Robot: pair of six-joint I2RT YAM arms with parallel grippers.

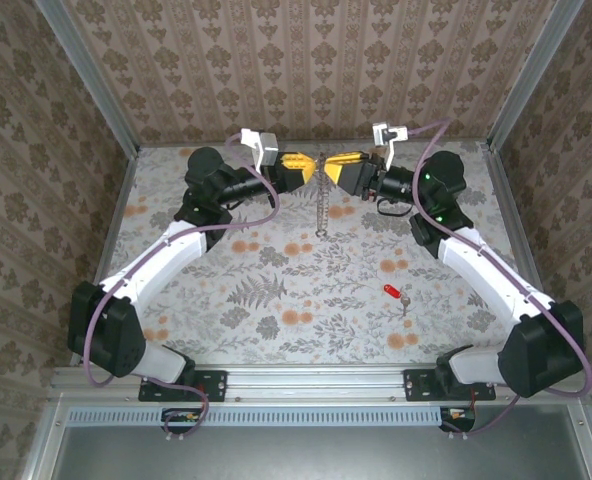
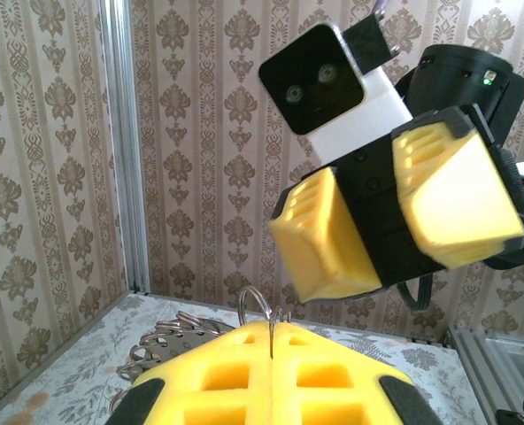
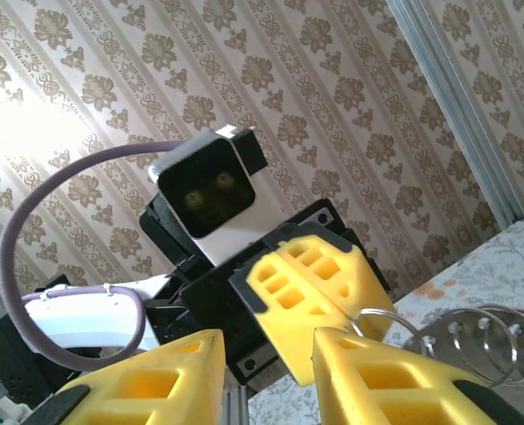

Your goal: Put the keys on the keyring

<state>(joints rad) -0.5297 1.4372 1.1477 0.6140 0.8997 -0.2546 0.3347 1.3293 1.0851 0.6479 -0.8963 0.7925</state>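
The keyring (image 1: 321,205), a chain of silvery wire rings, hangs down between the two grippers at the back of the table. My left gripper (image 1: 312,168) is shut on its top ring; in the left wrist view the thin wire (image 2: 270,335) is pinched between the closed yellow fingers, with more rings (image 2: 169,341) trailing to the left. My right gripper (image 1: 338,166) faces it tip to tip, jaws apart (image 3: 266,341), with the ring's loop (image 3: 377,317) beside its right finger. The key (image 1: 393,292), red-headed, lies on the table at the near right, away from both grippers.
Patterned walls and metal frame posts (image 1: 111,100) close in the table at the back and both sides. The flowered tabletop (image 1: 276,290) lies below the raised grippers. The right gripper's yellow fingers (image 2: 324,235) loom close above the left gripper in the left wrist view.
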